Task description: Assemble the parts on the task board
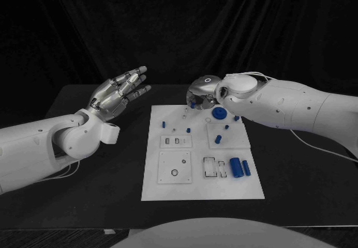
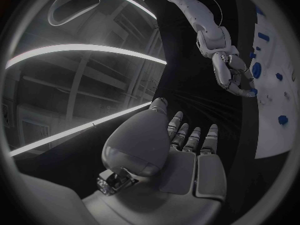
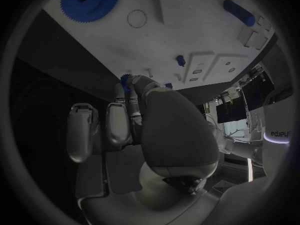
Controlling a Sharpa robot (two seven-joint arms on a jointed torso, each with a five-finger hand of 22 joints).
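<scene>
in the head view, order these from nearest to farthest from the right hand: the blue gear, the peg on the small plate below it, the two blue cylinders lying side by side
1. Blue gear, right beside the right hand at the task board's far edge.
2. Blue peg, on the small plate just nearer the robot.
3. Two blue cylinders, lying toward the board's near right part.

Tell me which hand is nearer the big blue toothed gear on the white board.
Right. The right hand hovers just beside the blue toothed gear; the left hand is raised off the board's far side.
</scene>
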